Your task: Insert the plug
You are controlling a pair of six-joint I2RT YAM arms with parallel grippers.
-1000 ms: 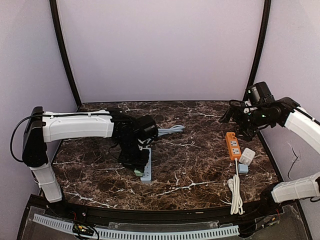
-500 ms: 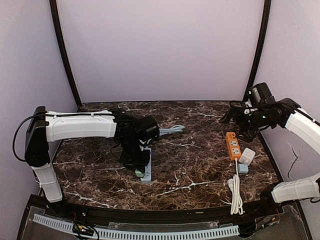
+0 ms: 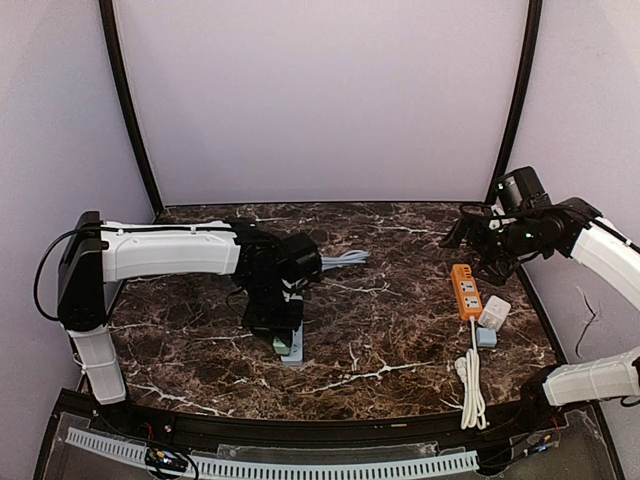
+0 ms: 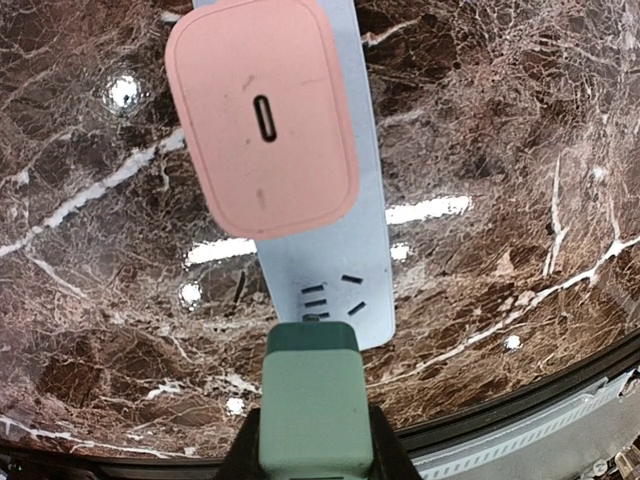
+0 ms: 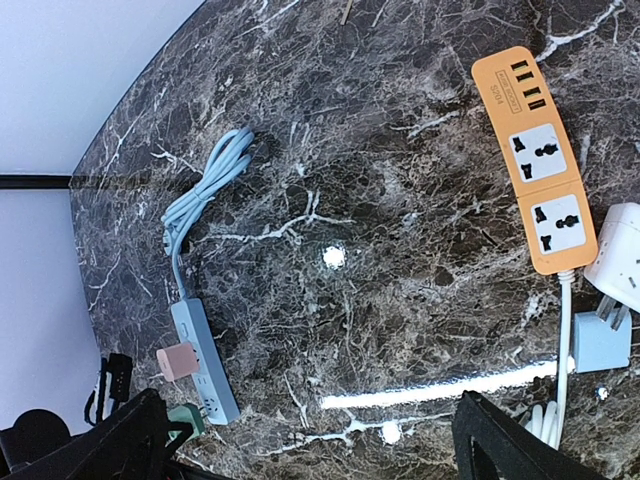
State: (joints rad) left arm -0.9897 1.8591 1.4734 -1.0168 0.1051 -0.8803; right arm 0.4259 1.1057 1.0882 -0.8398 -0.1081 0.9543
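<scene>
My left gripper (image 4: 312, 445) is shut on a green plug (image 4: 312, 405), which is gripped by its sides. The plug's front end sits just over the near-end socket slots of a light blue power strip (image 4: 345, 240), and a prong tip shows at the nearest slot. A pink charger (image 4: 262, 115) is plugged into the strip farther along. From above, the left gripper (image 3: 272, 322) hangs over the strip (image 3: 293, 348) at the table's centre left. My right gripper (image 5: 310, 450) is open and empty, raised at the far right (image 3: 470, 236).
An orange power strip (image 3: 465, 291) lies at the right, with its white cable (image 3: 470, 385) coiled toward the near edge. A white adapter (image 3: 494, 312) and a small blue plug (image 3: 485, 337) lie beside it. The blue strip's cord (image 3: 342, 260) is bundled behind the left arm.
My left arm has shifted slightly right and toward the near edge, carrying the green plug along the blue strip's end. The right arm has barely moved.
</scene>
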